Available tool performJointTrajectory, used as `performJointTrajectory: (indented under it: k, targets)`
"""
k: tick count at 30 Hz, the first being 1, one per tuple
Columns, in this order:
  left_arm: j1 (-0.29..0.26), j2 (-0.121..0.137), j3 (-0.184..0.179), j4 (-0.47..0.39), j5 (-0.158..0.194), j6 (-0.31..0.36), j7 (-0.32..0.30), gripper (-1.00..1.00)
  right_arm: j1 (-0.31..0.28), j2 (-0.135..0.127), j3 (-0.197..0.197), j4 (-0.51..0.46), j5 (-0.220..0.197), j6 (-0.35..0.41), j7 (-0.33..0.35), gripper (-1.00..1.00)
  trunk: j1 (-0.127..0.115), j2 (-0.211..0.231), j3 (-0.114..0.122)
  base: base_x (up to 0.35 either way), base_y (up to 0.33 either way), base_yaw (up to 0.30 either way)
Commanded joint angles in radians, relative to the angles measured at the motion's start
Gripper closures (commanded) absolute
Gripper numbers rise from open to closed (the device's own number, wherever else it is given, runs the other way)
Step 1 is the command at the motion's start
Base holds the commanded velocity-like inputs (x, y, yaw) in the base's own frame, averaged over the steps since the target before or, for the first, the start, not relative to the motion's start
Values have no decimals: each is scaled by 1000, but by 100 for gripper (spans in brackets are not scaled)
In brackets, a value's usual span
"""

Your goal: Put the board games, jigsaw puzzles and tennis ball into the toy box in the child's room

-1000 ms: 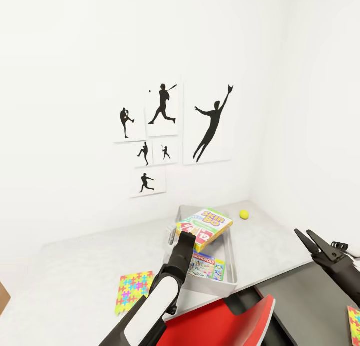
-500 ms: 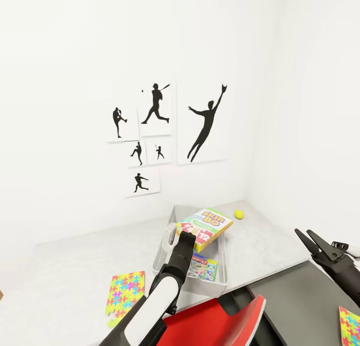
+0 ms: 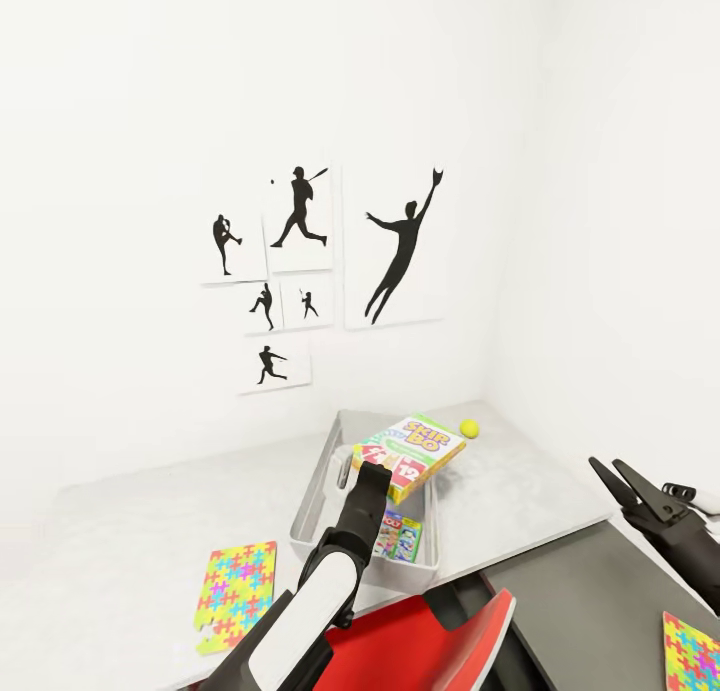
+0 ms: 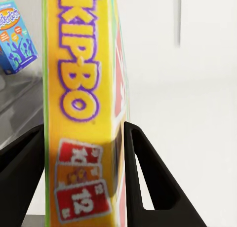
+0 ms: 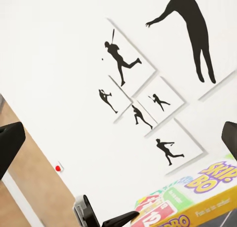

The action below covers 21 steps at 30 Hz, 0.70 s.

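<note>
My left gripper (image 3: 372,468) is shut on the Skip-Bo board game (image 3: 410,453), a white, green and yellow box with a purple and yellow logo, held above the toy box (image 3: 314,493). In the left wrist view the box (image 4: 79,98) is clamped between both fingers (image 4: 148,182). A blue printed board game (image 3: 398,537) lies inside the light grey bin. One jigsaw puzzle (image 3: 236,583) lies on the table (image 3: 130,531) left of the bin. The tennis ball (image 3: 469,428) rests near the far corner. My right gripper (image 3: 612,474) hangs open and empty at the right.
Black silhouette pictures (image 3: 300,271) hang on the white wall behind the table. A red and dark grey shape (image 3: 440,636) lies below the table's front edge. A second jigsaw sheet (image 3: 690,649) shows at the lower right corner.
The whole picture has shifted left, so the camera has moved. Both grippers and the held Skip-Bo box keep their places in the view.
</note>
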Motion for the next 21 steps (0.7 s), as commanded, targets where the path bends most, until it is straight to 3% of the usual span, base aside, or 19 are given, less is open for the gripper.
performJointTrajectory:
  k: [1, 9, 21]
  targets:
    - [-1, 0, -1, -1, 6, -6, 2, 100, -1, 0, 0, 0, -5, 6, 1, -100, 1, -2, -2, 0, -3, 0]
    - [-12, 0, 16, 23, 4, -42, 32, 100, -2, 12, -1, 2, -3, 1, -6, -100, 1, -2, -2, 0, 0, 0]
    - [-12, 0, 86, 18, 3, -84, 42, 100, -1, 12, 0, 2, -3, 1, -8, -100, 1, -2, -2, 0, 0, 0]
